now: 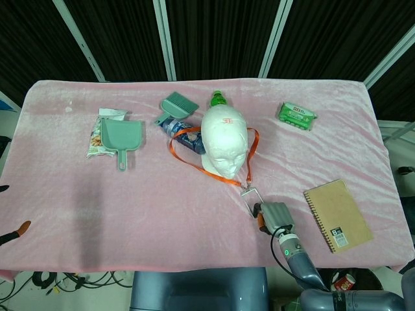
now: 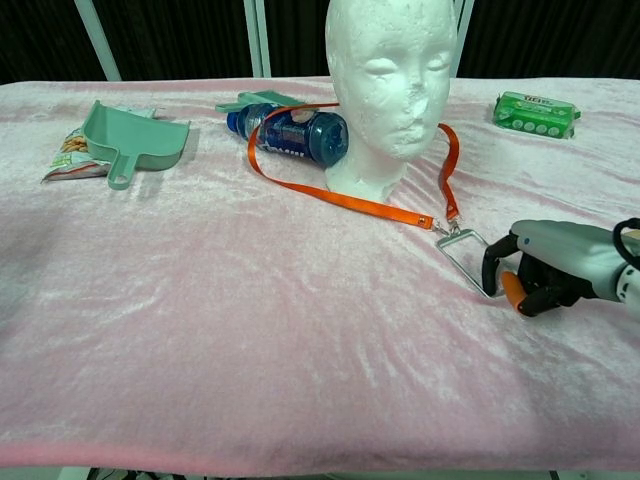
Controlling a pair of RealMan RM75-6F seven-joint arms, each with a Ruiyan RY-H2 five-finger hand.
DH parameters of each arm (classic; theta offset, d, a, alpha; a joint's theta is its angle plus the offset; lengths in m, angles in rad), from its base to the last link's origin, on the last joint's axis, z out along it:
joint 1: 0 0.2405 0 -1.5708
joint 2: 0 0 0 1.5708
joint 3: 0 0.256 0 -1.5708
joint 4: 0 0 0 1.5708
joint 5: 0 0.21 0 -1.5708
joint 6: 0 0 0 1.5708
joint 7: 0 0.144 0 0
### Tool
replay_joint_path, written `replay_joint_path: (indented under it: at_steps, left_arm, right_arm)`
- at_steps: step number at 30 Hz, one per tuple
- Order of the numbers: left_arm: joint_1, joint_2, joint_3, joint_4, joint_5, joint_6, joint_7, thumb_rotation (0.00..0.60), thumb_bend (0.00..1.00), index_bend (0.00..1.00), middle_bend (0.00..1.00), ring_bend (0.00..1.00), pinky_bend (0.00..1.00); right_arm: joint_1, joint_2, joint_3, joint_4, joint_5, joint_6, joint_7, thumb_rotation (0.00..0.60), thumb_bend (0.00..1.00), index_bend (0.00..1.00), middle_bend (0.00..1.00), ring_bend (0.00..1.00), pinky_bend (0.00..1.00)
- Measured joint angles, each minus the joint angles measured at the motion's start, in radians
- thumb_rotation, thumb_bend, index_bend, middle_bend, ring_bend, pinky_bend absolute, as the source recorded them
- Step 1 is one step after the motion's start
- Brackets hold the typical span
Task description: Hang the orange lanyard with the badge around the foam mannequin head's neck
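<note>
The white foam mannequin head (image 1: 224, 141) (image 2: 390, 80) stands upright mid-table. The orange lanyard (image 1: 194, 157) (image 2: 340, 198) loops behind its neck and over a blue bottle. Both straps meet at a clip in front of the head. The clear badge (image 1: 253, 197) (image 2: 468, 258) hangs from that clip and lies on the cloth. My right hand (image 1: 273, 215) (image 2: 545, 265) pinches the badge's near corner, low over the table, close to the front edge. Only spread fingertips of my left hand (image 1: 13, 233) show, over the table's left part, holding nothing.
A blue bottle (image 2: 290, 135) lies left of the head, inside the lanyard loop. A green dustpan (image 1: 122, 136), a snack bag (image 1: 96, 144) and a brush (image 1: 176, 107) are at the back left. A green box (image 1: 297, 115) is back right, a brown notebook (image 1: 338, 215) front right.
</note>
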Motion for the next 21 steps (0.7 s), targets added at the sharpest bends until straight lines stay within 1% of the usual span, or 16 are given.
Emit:
replay_joint_path:
  at_steps: [8, 19, 20, 21]
  left_arm:
    - [0.0, 0.0, -0.001, 0.0, 0.0, -0.001, 0.001, 0.6, 0.09, 0.23, 0.13, 0.0, 0.01]
    - [0.001, 0.001, -0.001, -0.002, -0.001, -0.001, 0.003, 0.6, 0.09, 0.23, 0.13, 0.0, 0.01]
    - [0.001, 0.001, -0.001, -0.002, -0.001, -0.001, 0.004, 0.6, 0.09, 0.23, 0.13, 0.0, 0.01]
    - [0.001, 0.001, -0.001, -0.002, -0.001, -0.001, 0.004, 0.6, 0.09, 0.23, 0.13, 0.0, 0.01]
  right_arm:
    - [-0.022, 0.016, -0.019, -0.021, -0.011, 0.005, 0.004, 0.6, 0.73, 0.53, 0.99, 0.99, 0.93]
    - [-0.061, 0.05, -0.052, -0.087, -0.068, 0.027, 0.017, 0.6, 0.73, 0.53, 0.99, 0.99, 0.93]
    - [-0.065, 0.053, -0.055, -0.093, -0.074, 0.029, 0.019, 0.6, 0.73, 0.53, 0.99, 0.99, 0.93]
    - [-0.069, 0.057, -0.059, -0.102, -0.083, 0.033, 0.021, 0.6, 0.7, 0.51, 0.99, 0.98, 0.92]
